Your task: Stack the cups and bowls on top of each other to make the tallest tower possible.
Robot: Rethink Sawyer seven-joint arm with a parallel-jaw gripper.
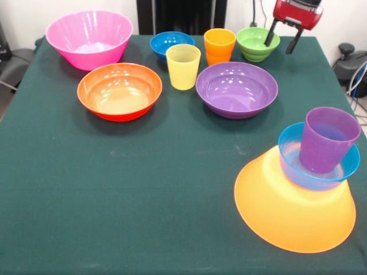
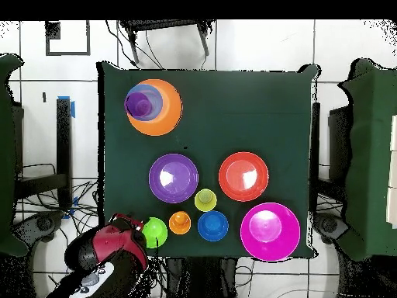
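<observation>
**Hand open over the green bowl, tower far across the bench**

The hand (image 1: 282, 39) hangs at the bench's robot-side edge, close to one corner, with its two dark fingers (image 1: 270, 34) spread apart and gripping nothing. One finger reaches down at the rim of the green bowl (image 1: 257, 43); the other hangs just outside that bowl.

The tower (image 1: 309, 183) stands well apart from the hand, near the bench corner on the opposite edge, same side. Its base is the yellow-orange bowl (image 1: 287, 212), turned upside down; a light blue bowl (image 1: 295, 166) sits upright on it, and the purple cup (image 1: 327, 139) stands inside that, leaning slightly.

Along the robot-side edge next to the green bowl come the orange cup (image 1: 219, 44), the dark blue bowl (image 1: 170, 43) and, at the far corner, the pink bowl (image 1: 89, 38). The yellow cup (image 1: 183, 66) stands just in front of the blue bowl. The purple bowl (image 1: 236, 89) and the orange-red bowl (image 1: 119, 90) sit toward the bench (image 1: 143, 200) middle, the purple one lying between hand and tower.
</observation>
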